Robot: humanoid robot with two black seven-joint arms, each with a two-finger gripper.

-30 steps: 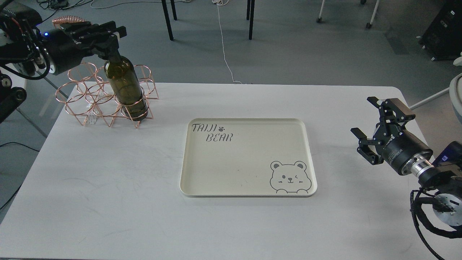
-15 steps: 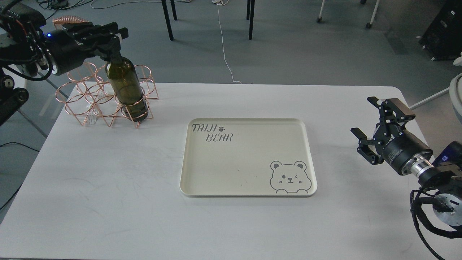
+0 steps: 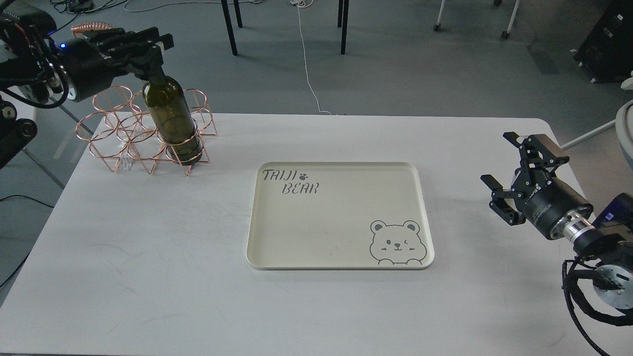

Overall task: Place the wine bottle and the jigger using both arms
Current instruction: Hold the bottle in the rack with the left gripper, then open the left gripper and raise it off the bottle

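Observation:
The dark olive-green wine bottle (image 3: pixel 171 113) stands a little tilted in the front right ring of a copper wire rack (image 3: pixel 114 129) at the table's far left. My left gripper (image 3: pixel 152 48) is shut on the bottle's neck from the left, hiding its top. My right gripper (image 3: pixel 498 159) is open and empty above the table's right edge, well to the right of the tray. No jigger shows anywhere in view.
A cream tray (image 3: pixel 341 257) with a bear drawing and "TAIJI BEAR" lettering lies at the middle of the white table (image 3: pixel 148 257). Chair legs and a white cable are on the floor behind the table.
My left gripper and the bottle's top shifted slightly right, then back left. The bottle's base stays in the rack. The right arm has not moved.

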